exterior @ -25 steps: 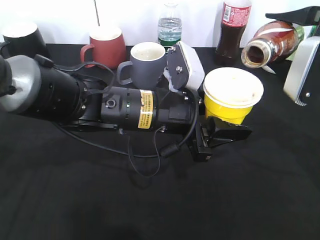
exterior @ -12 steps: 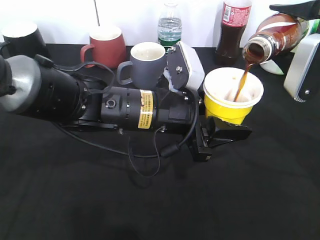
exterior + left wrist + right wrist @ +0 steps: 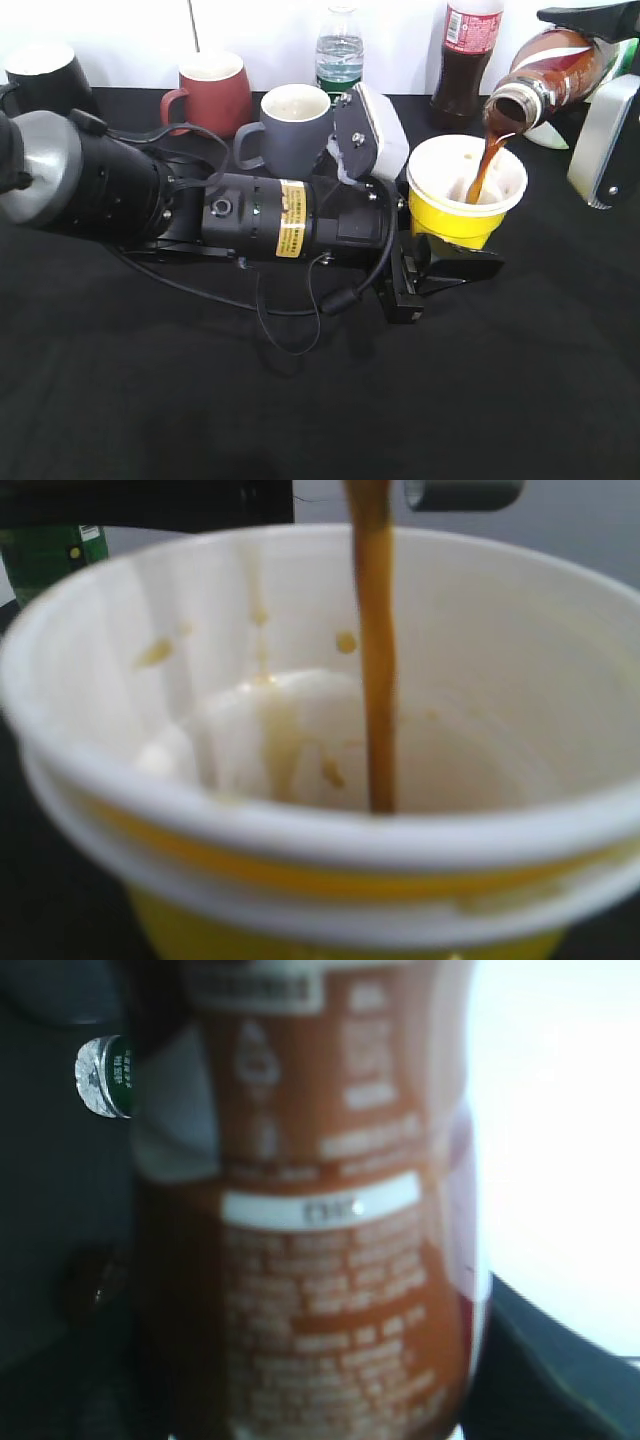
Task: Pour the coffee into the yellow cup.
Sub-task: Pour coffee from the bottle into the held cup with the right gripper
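Observation:
The yellow cup (image 3: 465, 195) with its white rim stands right of centre, held low between the black fingers of my left gripper (image 3: 450, 250), which is shut on it. It fills the left wrist view (image 3: 300, 880), with brown splashes on its white inside. The coffee bottle (image 3: 552, 65) is tilted at the upper right, its mouth over the cup. A brown stream of coffee (image 3: 482, 165) runs from it into the cup, and shows in the left wrist view (image 3: 372, 660). My right gripper (image 3: 592, 70) is shut on the bottle, whose label fills the right wrist view (image 3: 320, 1260).
My left arm (image 3: 200, 205) lies across the table with a loose cable (image 3: 290, 325). Behind it stand a black mug (image 3: 45, 75), a red-brown mug (image 3: 212, 90), a grey mug (image 3: 292, 125), a green soda bottle (image 3: 340, 45) and a cola bottle (image 3: 465, 60).
One second ago the bottle's mouth was beside the cup and nothing flowed. It has since tipped further down and coffee now streams into the cup. The left arm and cup have not moved.

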{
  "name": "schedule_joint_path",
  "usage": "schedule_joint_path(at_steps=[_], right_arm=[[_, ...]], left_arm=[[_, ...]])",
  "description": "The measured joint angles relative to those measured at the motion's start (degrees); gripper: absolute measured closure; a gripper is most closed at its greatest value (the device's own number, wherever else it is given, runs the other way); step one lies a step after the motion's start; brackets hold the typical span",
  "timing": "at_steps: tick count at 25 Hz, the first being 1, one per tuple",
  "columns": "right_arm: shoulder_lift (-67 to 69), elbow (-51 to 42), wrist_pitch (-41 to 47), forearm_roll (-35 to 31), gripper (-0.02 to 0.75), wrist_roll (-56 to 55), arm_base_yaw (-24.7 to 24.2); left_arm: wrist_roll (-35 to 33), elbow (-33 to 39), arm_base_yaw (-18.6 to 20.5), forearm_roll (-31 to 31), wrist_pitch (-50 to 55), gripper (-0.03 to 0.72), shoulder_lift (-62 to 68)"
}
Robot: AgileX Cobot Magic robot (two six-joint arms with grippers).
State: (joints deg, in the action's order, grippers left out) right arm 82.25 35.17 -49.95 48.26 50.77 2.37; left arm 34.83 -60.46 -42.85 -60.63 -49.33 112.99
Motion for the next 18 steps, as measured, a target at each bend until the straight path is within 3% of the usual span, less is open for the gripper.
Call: schedule_joint_path(at_steps=[12,18], right_arm=[[0.0,0.0,-0.2,-1.5,0.200,4.8,0.0],[0.0,0.0,-0.2,-2.3,0.200,6.3,0.0]], left_arm=[[0.1,0.0,0.0,-0.9,-2.2,0.246,0.0],[3.4,0.0,0.0,-3.2,-2.2,0.246,0.0]])
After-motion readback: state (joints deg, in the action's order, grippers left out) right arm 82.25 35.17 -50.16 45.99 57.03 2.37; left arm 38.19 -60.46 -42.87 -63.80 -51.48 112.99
